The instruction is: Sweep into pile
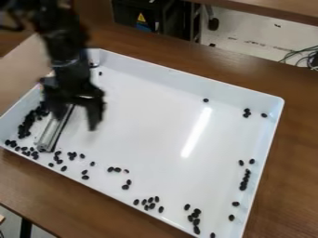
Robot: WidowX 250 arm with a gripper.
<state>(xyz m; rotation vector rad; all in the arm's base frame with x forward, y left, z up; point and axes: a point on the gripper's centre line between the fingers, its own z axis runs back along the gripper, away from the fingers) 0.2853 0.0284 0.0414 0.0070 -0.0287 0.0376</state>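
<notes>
My gripper (pixel 76 118) hangs over the left part of the white tray (pixel 142 135), its two fingers spread apart. Just beside and partly behind the left finger, a silver bar-shaped tool (pixel 55 130) lies on the tray floor, its upper end partly hidden by the gripper. Left of the bar, a dense band of dark beans (pixel 28 123) runs along the tray's left side. More beans are scattered along the near edge, among them a cluster (pixel 149 203), and others (pixel 245 179) are near the right wall.
The tray's raised rim (pixel 192 76) surrounds the work area on a brown wooden table (pixel 286 139). A black crate (pixel 146 16) stands beyond the table's far edge, and dark cables (pixel 304 56) show at the upper right.
</notes>
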